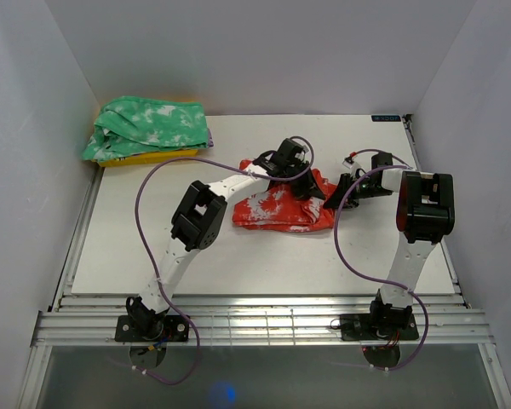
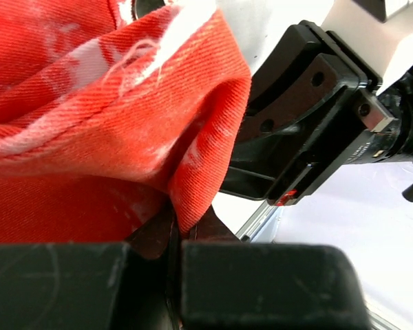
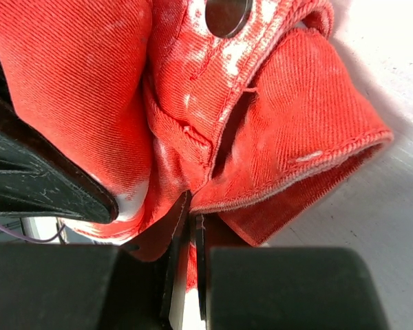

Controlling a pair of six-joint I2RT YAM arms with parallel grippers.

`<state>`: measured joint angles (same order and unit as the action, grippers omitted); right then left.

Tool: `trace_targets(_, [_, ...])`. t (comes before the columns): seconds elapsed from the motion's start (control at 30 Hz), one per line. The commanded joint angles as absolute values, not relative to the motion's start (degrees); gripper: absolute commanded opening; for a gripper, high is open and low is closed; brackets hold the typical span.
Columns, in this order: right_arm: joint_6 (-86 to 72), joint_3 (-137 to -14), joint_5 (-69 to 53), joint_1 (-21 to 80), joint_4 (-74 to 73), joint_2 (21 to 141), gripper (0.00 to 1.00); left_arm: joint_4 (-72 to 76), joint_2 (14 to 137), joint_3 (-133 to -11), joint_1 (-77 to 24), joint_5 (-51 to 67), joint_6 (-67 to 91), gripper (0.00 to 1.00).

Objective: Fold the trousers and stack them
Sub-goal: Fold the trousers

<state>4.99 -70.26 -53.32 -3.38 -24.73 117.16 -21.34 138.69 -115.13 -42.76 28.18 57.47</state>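
Note:
The red-orange trousers (image 1: 277, 209) with white splotches lie bunched in the middle of the white table. My left gripper (image 1: 305, 183) is at their far right edge, shut on a fold of the cloth (image 2: 193, 185). My right gripper (image 1: 334, 194) is just right of it, shut on a hemmed edge of the same trousers (image 3: 261, 185). A metal button (image 3: 228, 15) shows near the waistband in the right wrist view. The two grippers are close together; the right gripper's body shows in the left wrist view (image 2: 316, 117).
A green white-mottled garment (image 1: 146, 126) lies on a yellow tray (image 1: 157, 157) at the table's far left corner. White walls enclose the table on three sides. A metal rail (image 1: 255, 319) runs along the near edge by the arm bases.

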Motion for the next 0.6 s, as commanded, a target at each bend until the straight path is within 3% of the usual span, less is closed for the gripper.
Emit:
trace_targets(0.0, [5.36,-69.08,-55.20,-2.72,-23.20,117.16,0.08,-16.35,139.04,-117.69,-45.17,31.29,59.85,0.00])
trace_targets(0.03, [5.27,-69.00,-55.20,-2.72,-23.29,116.98,0.08,-16.26,139.22,-117.34,-45.09,31.20,59.94,0.16])
trace_targets(0.07, [5.45,-68.99,-54.85,-2.72,-23.47,116.81,0.08,-16.09,139.22,-116.90,-45.00,31.03,59.94,0.24])
trace_targets(0.17, [5.97,-69.26,-52.92,-3.07,-23.99,115.58,0.19,-16.00,138.34,-115.58,-44.47,31.99,59.33,0.41])
trace_targets(0.27, [8.16,-70.74,-50.29,-4.65,-27.06,114.70,0.38,-16.35,136.68,-114.87,-43.86,31.99,57.75,0.55])
trace_targets(0.3, [10.52,-72.23,-49.58,-5.27,-29.94,114.52,0.46,-16.43,136.23,-114.79,-43.77,32.17,57.48,0.56])
trace_targets(0.57, [20.30,-80.06,-46.67,-14.67,-43.23,113.82,0.61,-18.10,129.91,-110.22,-43.42,33.31,51.60,0.67])
